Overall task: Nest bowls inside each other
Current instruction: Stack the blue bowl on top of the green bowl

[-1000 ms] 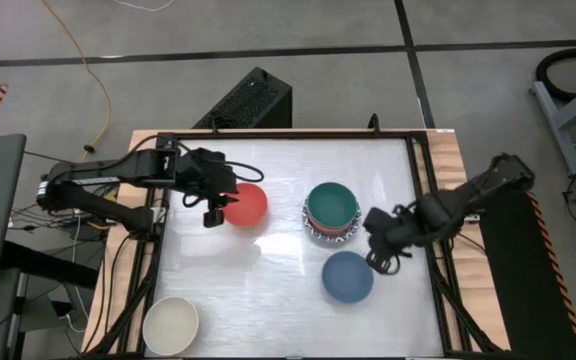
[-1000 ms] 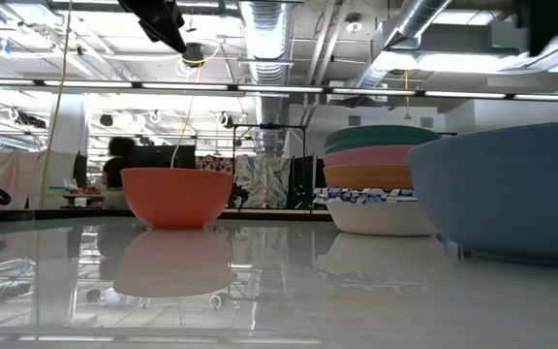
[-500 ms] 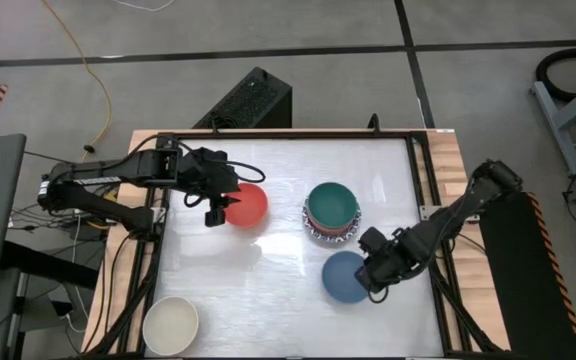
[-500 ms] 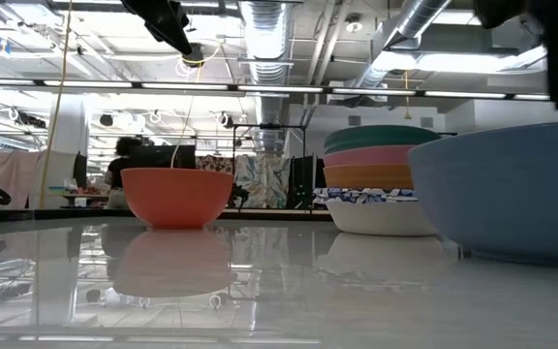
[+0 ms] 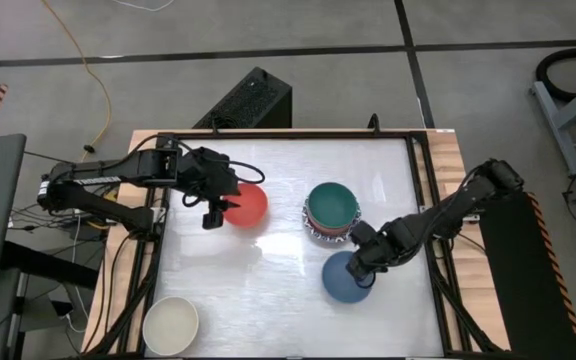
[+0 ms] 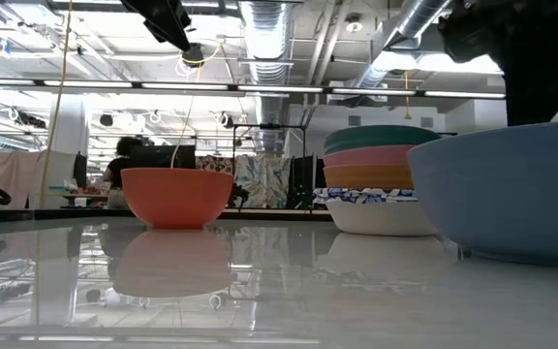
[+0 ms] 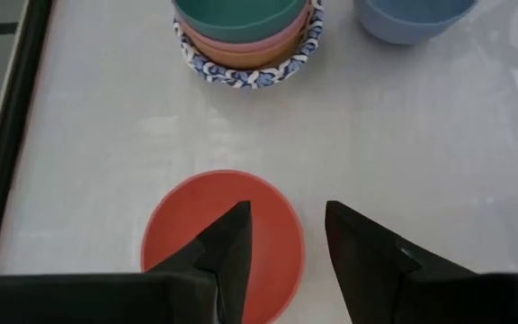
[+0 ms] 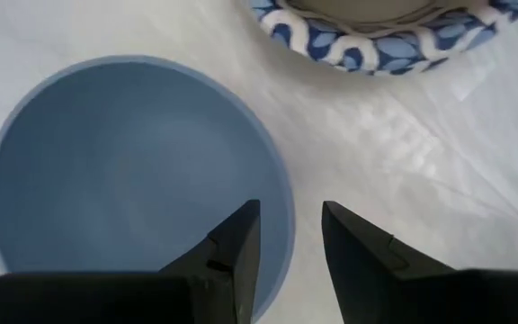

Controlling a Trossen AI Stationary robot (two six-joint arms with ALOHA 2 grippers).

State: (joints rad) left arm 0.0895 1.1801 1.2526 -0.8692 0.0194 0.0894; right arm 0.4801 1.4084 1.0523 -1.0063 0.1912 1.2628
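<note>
Both pincers poised over a bowl rim, neither yet gripping

The right pincer (image 5: 365, 268) hangs over the blue bowl (image 5: 347, 277), which sits near the table's (image 5: 268, 290) right edge, just beside the stack (image 5: 330, 211) at mid-table; its fingers (image 8: 232, 247) are spread apart, one over the inside and one past the rim, a stance that looks set to pinch the wall and lift the bowl onto the stack, topped by the dark green bowl (image 5: 332, 201). The left pincer (image 5: 220, 205) hovers with parted fingers (image 7: 227, 243) over the red bowl (image 5: 245, 204), toward the left edge, likewise straddling its rim, holding nothing. The cream bowl (image 5: 171, 324) waits alone at the table's near left corner.
</note>
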